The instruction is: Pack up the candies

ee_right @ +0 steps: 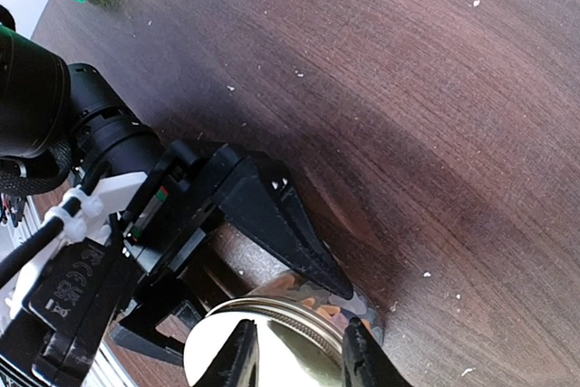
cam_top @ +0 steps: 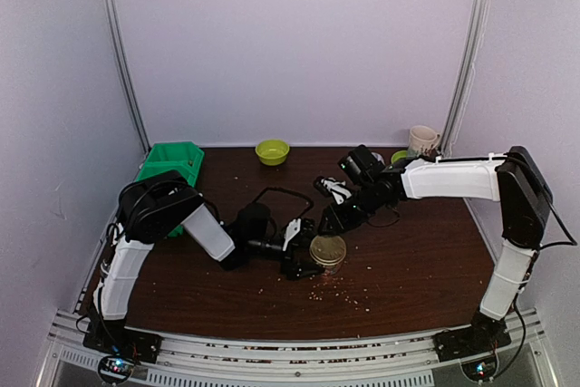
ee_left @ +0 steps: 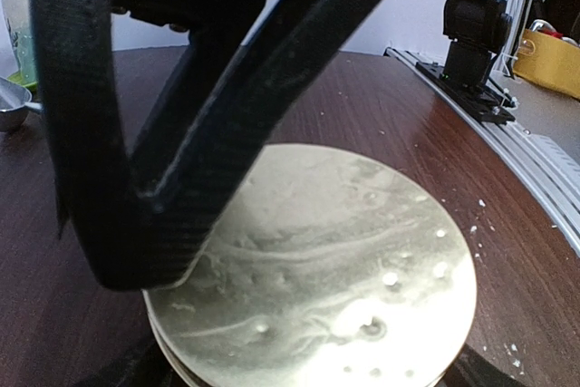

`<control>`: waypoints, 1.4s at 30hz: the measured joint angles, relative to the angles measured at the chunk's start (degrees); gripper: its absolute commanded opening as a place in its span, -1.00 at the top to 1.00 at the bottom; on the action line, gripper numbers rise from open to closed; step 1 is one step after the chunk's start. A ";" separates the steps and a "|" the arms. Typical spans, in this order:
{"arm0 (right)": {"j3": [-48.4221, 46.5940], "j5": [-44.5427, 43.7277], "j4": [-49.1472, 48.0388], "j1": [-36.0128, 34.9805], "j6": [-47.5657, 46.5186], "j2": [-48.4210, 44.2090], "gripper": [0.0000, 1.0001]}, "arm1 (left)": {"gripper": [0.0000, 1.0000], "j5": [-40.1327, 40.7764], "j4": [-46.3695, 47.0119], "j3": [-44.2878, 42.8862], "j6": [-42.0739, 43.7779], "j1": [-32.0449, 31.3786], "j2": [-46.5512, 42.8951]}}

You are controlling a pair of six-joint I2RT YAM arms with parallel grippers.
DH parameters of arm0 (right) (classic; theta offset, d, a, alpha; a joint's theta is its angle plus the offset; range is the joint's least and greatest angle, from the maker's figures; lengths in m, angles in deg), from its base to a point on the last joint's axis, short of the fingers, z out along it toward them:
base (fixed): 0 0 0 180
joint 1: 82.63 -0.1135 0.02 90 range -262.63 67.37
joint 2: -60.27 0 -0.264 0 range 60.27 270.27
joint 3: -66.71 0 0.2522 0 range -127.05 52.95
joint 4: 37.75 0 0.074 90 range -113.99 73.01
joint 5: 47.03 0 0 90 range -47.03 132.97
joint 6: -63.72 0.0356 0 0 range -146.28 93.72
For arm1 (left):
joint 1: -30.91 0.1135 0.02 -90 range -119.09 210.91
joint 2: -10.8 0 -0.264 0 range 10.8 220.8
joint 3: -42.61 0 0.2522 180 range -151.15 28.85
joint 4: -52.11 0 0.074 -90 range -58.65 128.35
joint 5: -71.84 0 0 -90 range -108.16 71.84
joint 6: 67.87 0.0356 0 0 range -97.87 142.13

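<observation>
Dark wood-grain table (cam_top: 408,260); round gold-lidded jar (cam_top: 327,251) within matte black left gripper (cam_top: 311,258).

- You see the table (cam_top: 408,260) in dark reddish brown, with a flowing wood grain.
- Pale crumbs (cam_top: 340,295) speckle it at lower centre of your top view.
- The bin (cam_top: 172,162) at mid left is bright green. The bowl (cam_top: 272,151) at centre is yellow-green.
- The mug (cam_top: 422,140) at upper right is cream.
- The lid (ee_left: 344,278) is shiny pale gold, marbled with blurred reflections.
- Under its rim, the jar (ee_right: 358,304) shows mottled brown and pale patches through the glass.
- The left arm (cam_top: 122,278) and right arm (cam_top: 449,180) have white shells and black joints.
- The left gripper (cam_top: 308,258) and right gripper (ee_right: 299,355) are black.
- Your walls (cam_top: 290,43) are pale lilac. The rail (cam_top: 290,351) along the bottom is silver-grey.
</observation>
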 measured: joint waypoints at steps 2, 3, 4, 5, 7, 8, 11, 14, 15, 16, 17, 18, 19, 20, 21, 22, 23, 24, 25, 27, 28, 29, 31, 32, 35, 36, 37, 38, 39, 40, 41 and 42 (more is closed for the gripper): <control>0.35 0.11 -0.37 0.00 0.11 0.00 0.38 | -0.68 -0.04 -0.22 -0.15 0.00 0.00 0.00; 0.55 0.13 -0.46 0.00 0.11 0.00 0.38 | -0.68 -0.04 -0.33 -0.22 0.00 0.00 0.00; 0.81 0.13 -0.55 0.00 0.13 0.00 0.38 | -0.68 -0.07 -0.42 -0.28 0.00 0.00 0.00; 1.07 0.11 -0.66 0.00 0.09 0.00 0.39 | -0.68 -0.09 -0.50 -0.31 0.04 0.00 0.00; 1.31 0.11 -0.74 0.00 0.11 0.00 0.39 | -0.68 -0.13 -0.55 -0.31 0.09 0.02 0.00; 1.44 0.13 -0.72 0.00 0.11 -0.02 0.40 | -0.68 -0.13 -0.59 -0.35 0.09 0.02 0.00; 1.81 0.13 -0.90 0.02 0.11 -0.02 0.46 | -0.68 -0.15 -0.68 -0.37 0.17 0.00 0.00; 2.23 0.11 -1.31 0.15 0.15 -0.35 0.49 | -0.68 -0.17 -0.70 -0.39 0.24 0.02 0.00; 2.43 0.09 -1.38 0.22 0.13 -0.59 0.50 | -0.68 -0.17 -0.70 -0.39 0.26 0.00 0.00; 2.73 0.09 -1.40 0.24 0.13 -0.90 0.50 | -0.68 -0.17 -0.70 -0.39 0.26 0.02 0.00; 3.13 -0.02 -1.38 0.24 0.15 -1.29 0.52 | -0.68 -0.17 -0.70 -0.39 0.28 0.02 0.00; 3.41 -0.15 -1.38 0.24 0.15 -1.62 0.54 | -0.68 -0.20 -0.72 -0.39 0.31 0.02 0.02; 3.69 -0.28 -1.42 0.24 0.15 -1.86 0.54 | -0.68 -0.20 -0.72 -0.39 0.31 0.02 0.02; 4.11 -0.44 -1.46 0.26 0.15 -2.16 0.55 | -0.68 -0.20 -0.72 -0.39 0.37 0.02 0.02; 4.46 -0.55 -1.53 0.28 0.17 -2.47 0.56 | -0.68 -0.22 -0.72 -0.39 0.42 0.00 0.02; 4.83 -0.61 -1.66 0.33 0.17 -2.75 0.57 | -0.68 -0.22 -0.72 -0.39 0.44 0.02 0.02; 5.14 -0.70 -1.68 0.35 0.17 -3.04 0.58 | -0.68 -0.22 -0.72 -0.39 0.44 0.02 0.02; 5.51 -0.81 -1.79 0.37 0.17 -3.32 0.58 | -0.68 -0.22 -0.72 -0.42 0.48 0.02 0.04; 5.88 -0.85 -1.92 0.39 0.20 -3.63 0.61 | -0.68 -0.24 -0.74 -0.42 0.50 0.02 0.04; 6.64 -1.05 -2.16 0.44 0.24 -4.22 0.65 | -0.68 -0.26 -0.81 -0.48 0.61 0.00 0.07; 7.02 -1.11 -2.29 0.50 0.28 -4.50 0.69 | -0.68 -0.28 -0.81 -0.48 0.66 0.00 0.07; 7.37 -1.22 -2.40 0.55 0.37 -4.83 0.72 | -0.68 -0.31 -0.83 -0.50 0.66 0.00 0.07; 8.22 -1.62 -2.78 0.57 0.39 -5.57 0.75 | -0.68 -0.35 -0.87 -0.50 0.68 0.02 0.07; 8.74 -1.75 -2.99 0.61 0.39 -5.97 0.75 | -0.68 -0.37 -0.90 -0.50 0.70 0.02 0.09; 10.21 -2.03 -3.54 0.66 0.48 -7.19 0.75 | -0.68 -0.42 -0.98 -0.57 0.70 0.02 0.09; 10.75 -2.08 -3.72 0.66 0.59 -7.63 0.75 | -0.68 -0.44 -1.01 -0.59 0.70 0.02 0.09; 11.21 -2.05 -3.74 0.66 0.66 -8.04 0.76 | -0.67 -0.46 -1.05 -0.59 0.72 0.02 0.09; 11.78 -2.05 -3.82 0.66 0.81 -8.52 0.76 | -0.67 -0.46 -1.07 -0.61 0.72 0.02 0.09; 12.20 -2.03 -3.80 0.66 0.92 -8.85 0.77 | -0.68 -0.46 -1.11 -0.61 0.70 0.02 0.09; 12.66 -2.01 -3.82 0.63 1.07 -9.27 0.77 | -0.67 -0.46 -1.11 -0.61 0.70 0.02 0.09; 13.00 -1.97 -3.80 0.61 1.22 -9.60 0.77 | -0.67 -0.46 -1.14 -0.63 0.70 0.02 0.09; 13.35 -1.95 -3.80 0.59 1.31 -9.90 0.77 | -0.67 -0.46 -1.14 -0.66 0.70 0.02 0.09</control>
